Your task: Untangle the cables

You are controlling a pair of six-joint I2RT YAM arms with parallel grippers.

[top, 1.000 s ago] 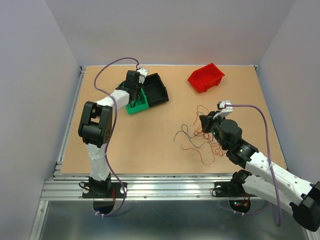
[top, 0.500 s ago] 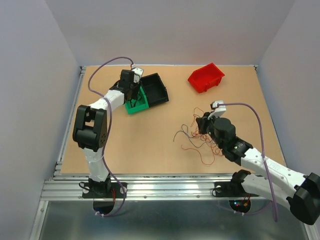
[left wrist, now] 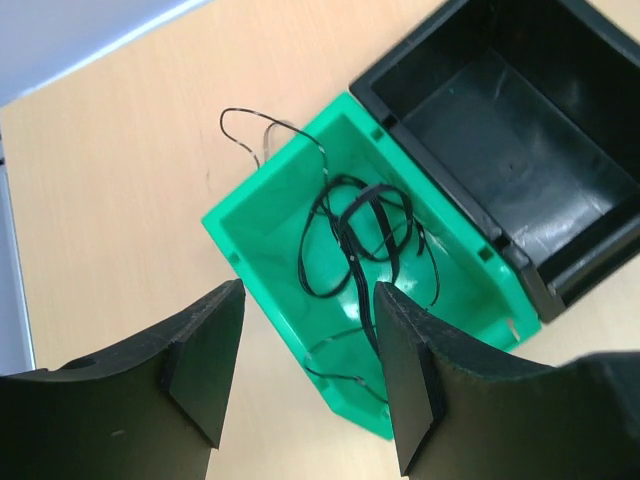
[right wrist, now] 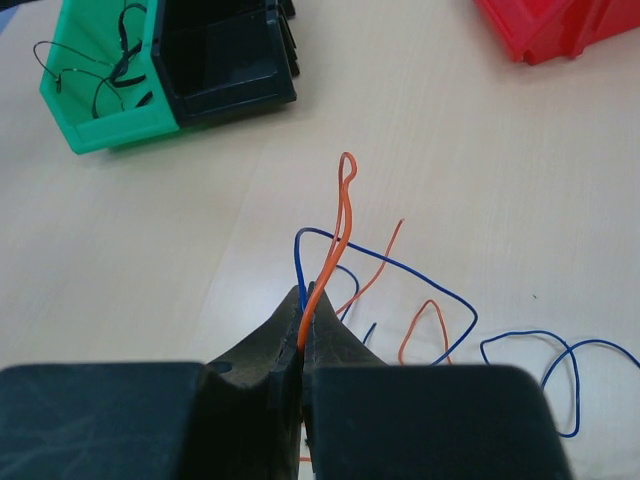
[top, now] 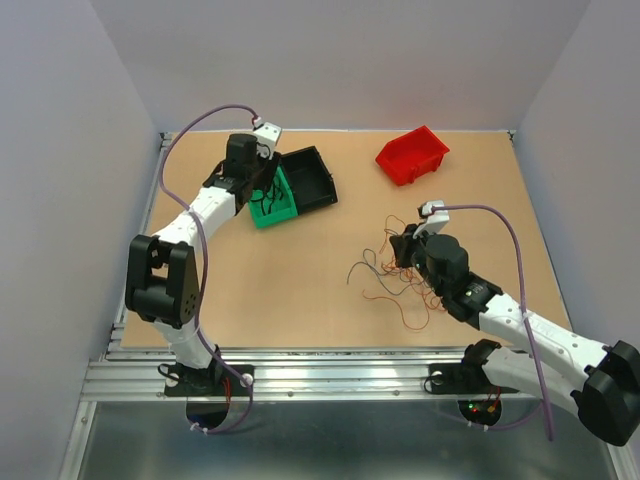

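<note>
Loose cables [top: 400, 280] in orange, red, blue and dark colours lie tangled right of the table's middle. My right gripper [top: 403, 246] sits at the tangle's far edge. In the right wrist view, my right gripper [right wrist: 305, 320] is shut on an orange cable [right wrist: 340, 220] that loops upward, with a blue cable [right wrist: 400, 270] caught beside it. My left gripper [left wrist: 307, 330] hangs open above the green bin [left wrist: 250, 235], with nothing between its fingers. Black cables [left wrist: 360, 235] lie coiled in that bin, one loop hanging over its far rim.
A black bin [top: 310, 178] with nothing in it touches the green bin [top: 268, 208] at the back left. A red bin [top: 412, 154] stands at the back right. Lavender arm cords arch over both arms.
My left gripper has opened and its arm has swung left and back over the green bin. The right gripper has shifted slightly left, still shut.
</note>
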